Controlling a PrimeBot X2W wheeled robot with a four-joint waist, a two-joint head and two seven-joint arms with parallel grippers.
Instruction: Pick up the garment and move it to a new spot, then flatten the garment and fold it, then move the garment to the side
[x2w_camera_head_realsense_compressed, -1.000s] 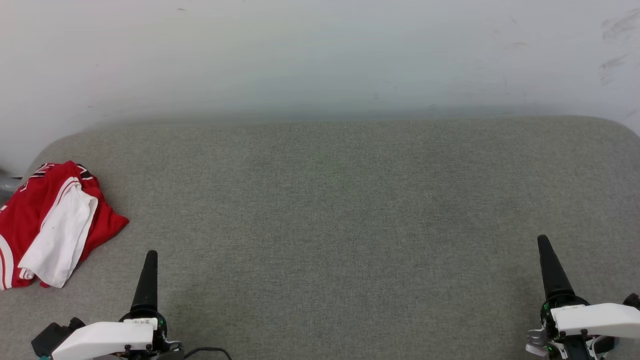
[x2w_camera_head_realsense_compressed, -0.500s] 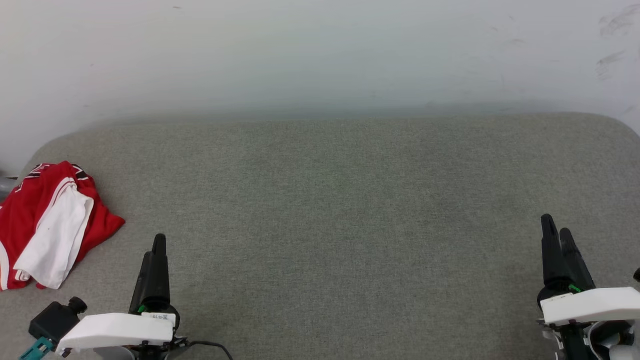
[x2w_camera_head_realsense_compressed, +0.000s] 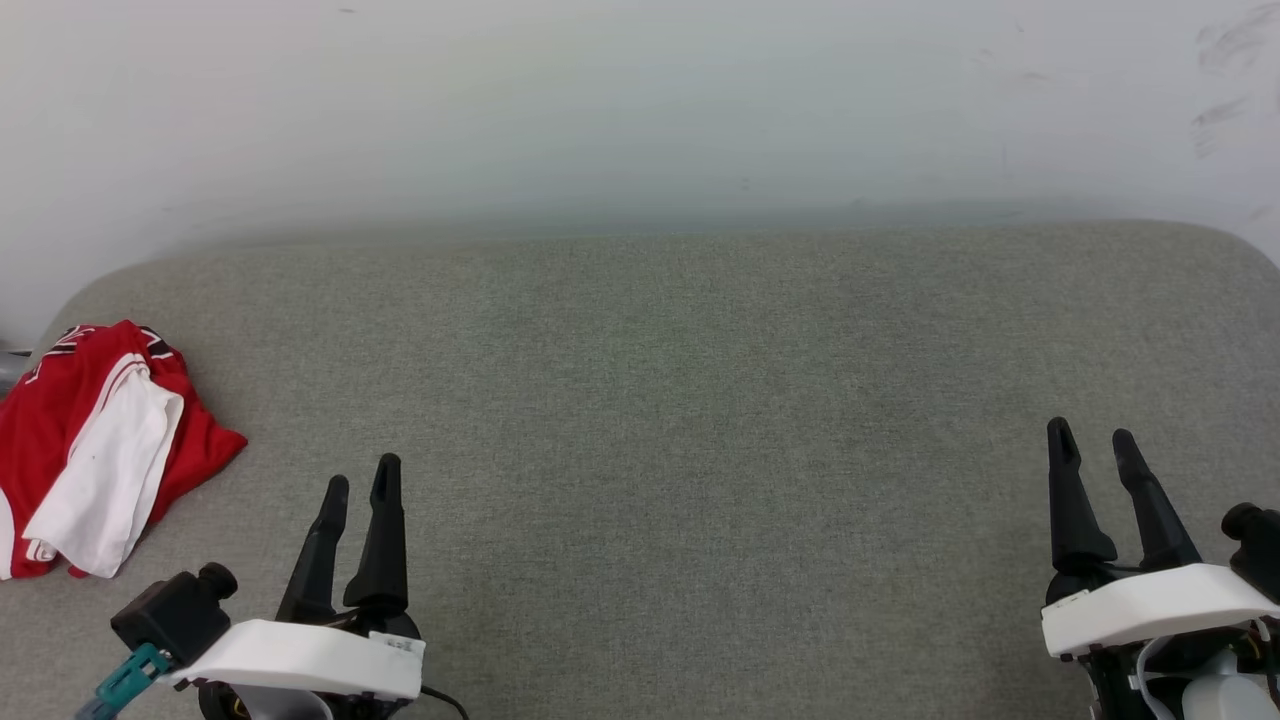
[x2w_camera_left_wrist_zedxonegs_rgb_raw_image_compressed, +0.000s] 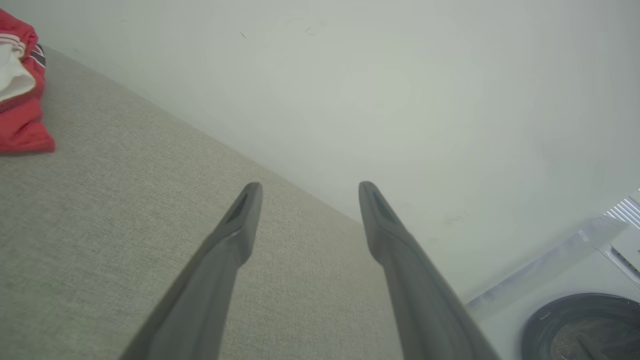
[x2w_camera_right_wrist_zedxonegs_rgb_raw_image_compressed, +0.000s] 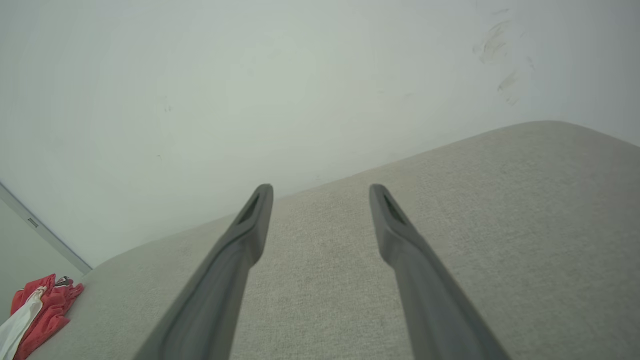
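The garment (x2w_camera_head_realsense_compressed: 90, 440) is a red jersey with a white sleeve on top, lying crumpled at the far left edge of the grey cushioned surface (x2w_camera_head_realsense_compressed: 680, 400). It also shows at the upper left of the left wrist view as the garment (x2w_camera_left_wrist_zedxonegs_rgb_raw_image_compressed: 20, 90), and at the lower left of the right wrist view as the garment (x2w_camera_right_wrist_zedxonegs_rgb_raw_image_compressed: 35, 312). My left gripper (x2w_camera_head_realsense_compressed: 362, 478) stands open at the lower left, to the right of the garment and apart from it. My right gripper (x2w_camera_head_realsense_compressed: 1090, 440) stands open at the lower right, far from the garment. Nothing is between either pair of fingers.
A pale wall (x2w_camera_head_realsense_compressed: 640, 110) rises right behind the cushioned surface. The surface has rounded corners at the back left and back right. A white appliance with a dark round opening (x2w_camera_left_wrist_zedxonegs_rgb_raw_image_compressed: 585, 325) shows at the lower right of the left wrist view.
Both grippers have turned about their wrists, so both fingers of each now show side by side. The left gripper has shifted a little to the right. The garment has not been touched.
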